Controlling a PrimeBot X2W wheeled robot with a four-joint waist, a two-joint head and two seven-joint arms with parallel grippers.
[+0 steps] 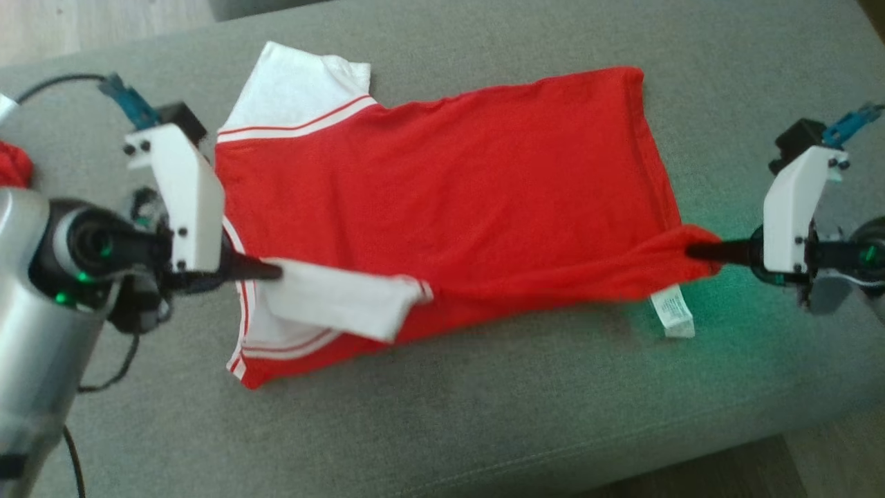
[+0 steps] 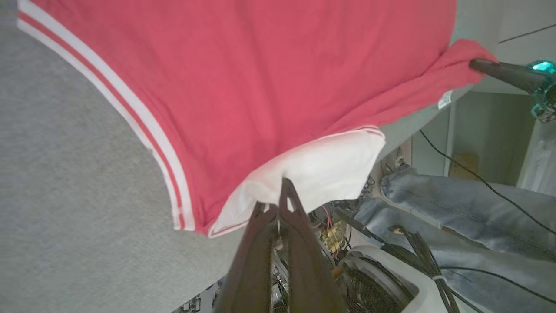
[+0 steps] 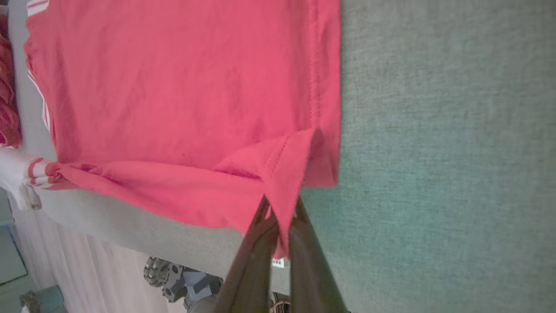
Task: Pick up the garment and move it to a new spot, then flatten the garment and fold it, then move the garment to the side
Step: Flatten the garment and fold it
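The garment (image 1: 442,180) is a red T-shirt with white sleeves and red-white striped trim, spread sideways across a grey cushion (image 1: 484,415). My left gripper (image 1: 275,270) is shut on the near white sleeve (image 1: 332,301), seen up close (image 2: 312,174) in the left wrist view, where the gripper (image 2: 284,191) pinches the sleeve's edge. My right gripper (image 1: 695,250) is shut on the near corner of the red hem; that gripper (image 3: 280,217) clamps a fold of hem cloth (image 3: 286,174). The near edge of the shirt is lifted and stretched between the two grippers. A white label (image 1: 672,312) hangs under the hem.
Another red cloth (image 1: 14,166) lies at the cushion's far left edge. Black cables (image 1: 104,373) trail by my left arm. Blue jeans (image 2: 469,208) and wiring lie below the cushion's front edge. Bare cushion stretches in front of and behind the shirt.
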